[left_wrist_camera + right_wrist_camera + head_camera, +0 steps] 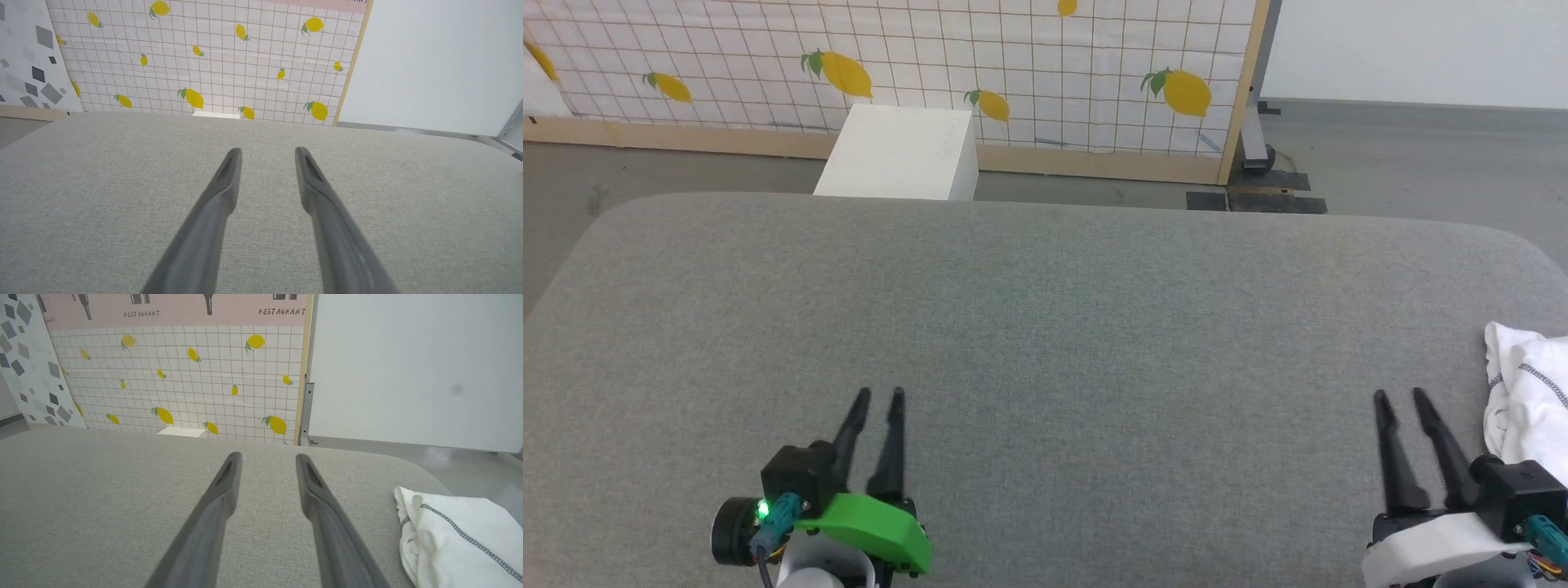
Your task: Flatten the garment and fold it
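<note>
Left gripper: my left gripper (880, 394) sits at the lower left of the head view. Its two dark fingers point away from me, parted by a narrow gap, with nothing between them.
Surface: the grey padded surface (1045, 310) spreads under both my arms.
Far side, middle: a white box (898, 155) stands on the floor beyond the far edge, against the lemon-print panel (1029, 73).
Right gripper: my right gripper (1400, 394) is at the lower right. Its fingers are slightly apart, like the left pair, and they grip nothing.
Garment: the garment (1527, 400) lies in a folded bundle at the right edge of the surface, just beside my right fingers on their outer side, and I am not touching it.
Garment detail: a dark stitched seam (461, 535) runs diagonally across the white folds in the right wrist view.
</note>
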